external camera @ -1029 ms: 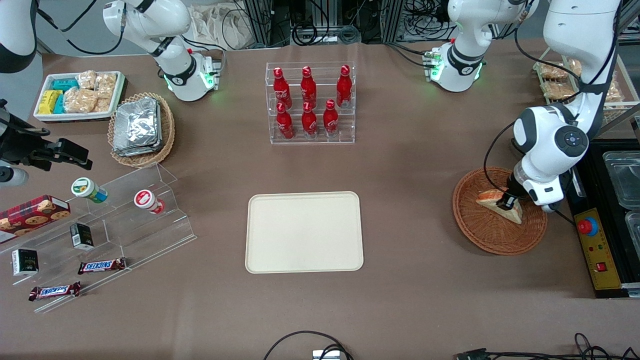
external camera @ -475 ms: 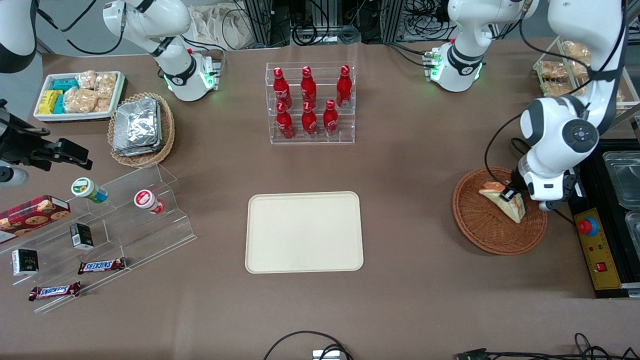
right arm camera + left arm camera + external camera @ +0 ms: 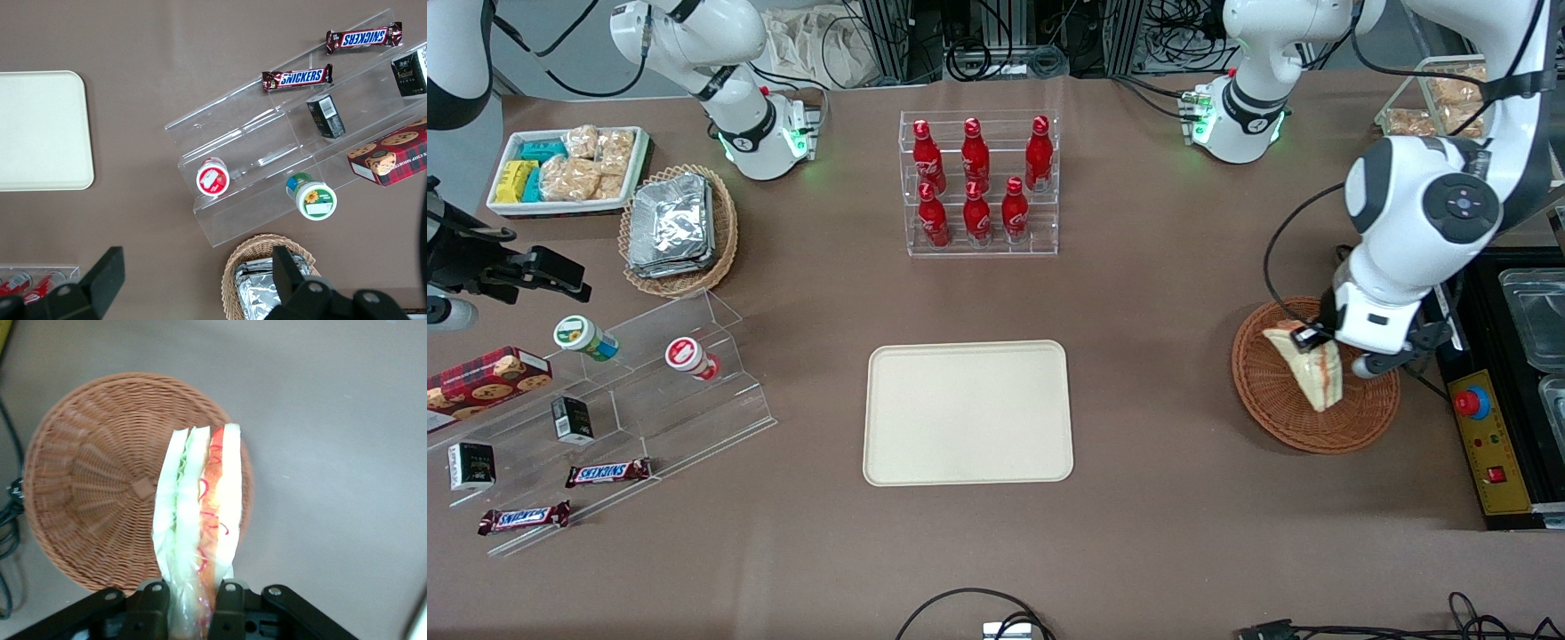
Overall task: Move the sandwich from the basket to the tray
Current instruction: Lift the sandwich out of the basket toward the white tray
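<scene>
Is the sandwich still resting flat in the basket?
No: the gripper is clamped on the sandwich, which hangs lifted above the basket.

My gripper (image 3: 1307,339) clamps the sandwich (image 3: 1309,363) above the basket (image 3: 1272,391). Toward nine o'clock, bare tabletop runs unobstructed to the tray (image 3: 967,413); the bottle rack (image 3: 980,182) stands clear at ten o'clock.
</scene>
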Action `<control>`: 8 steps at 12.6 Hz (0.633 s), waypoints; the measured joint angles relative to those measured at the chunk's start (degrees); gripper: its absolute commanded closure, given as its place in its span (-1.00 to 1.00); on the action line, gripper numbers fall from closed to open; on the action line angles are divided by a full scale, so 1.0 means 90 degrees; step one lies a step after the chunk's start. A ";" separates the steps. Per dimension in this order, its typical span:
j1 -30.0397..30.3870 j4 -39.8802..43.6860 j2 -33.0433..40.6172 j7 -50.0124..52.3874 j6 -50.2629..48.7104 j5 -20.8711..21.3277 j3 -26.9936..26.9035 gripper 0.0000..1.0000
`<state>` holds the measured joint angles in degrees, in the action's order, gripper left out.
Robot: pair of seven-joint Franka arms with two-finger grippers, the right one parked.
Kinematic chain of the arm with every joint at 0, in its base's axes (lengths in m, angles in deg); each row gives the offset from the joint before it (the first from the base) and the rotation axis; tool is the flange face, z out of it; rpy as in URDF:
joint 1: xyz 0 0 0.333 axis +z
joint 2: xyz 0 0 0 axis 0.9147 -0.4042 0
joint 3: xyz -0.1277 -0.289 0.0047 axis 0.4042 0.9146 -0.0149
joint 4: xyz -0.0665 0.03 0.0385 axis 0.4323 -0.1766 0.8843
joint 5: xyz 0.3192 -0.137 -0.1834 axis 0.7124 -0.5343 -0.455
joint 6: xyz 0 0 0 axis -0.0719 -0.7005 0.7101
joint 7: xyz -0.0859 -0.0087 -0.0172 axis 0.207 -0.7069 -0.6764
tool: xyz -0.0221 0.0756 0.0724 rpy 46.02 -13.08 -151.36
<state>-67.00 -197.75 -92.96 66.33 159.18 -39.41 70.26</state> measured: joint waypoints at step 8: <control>-0.0438 0.1582 -0.0824 0.0573 -0.0679 0.0311 0.0850 0.74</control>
<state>-70.94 -183.51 -100.37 71.49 153.08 -36.61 77.91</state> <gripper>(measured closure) 0.833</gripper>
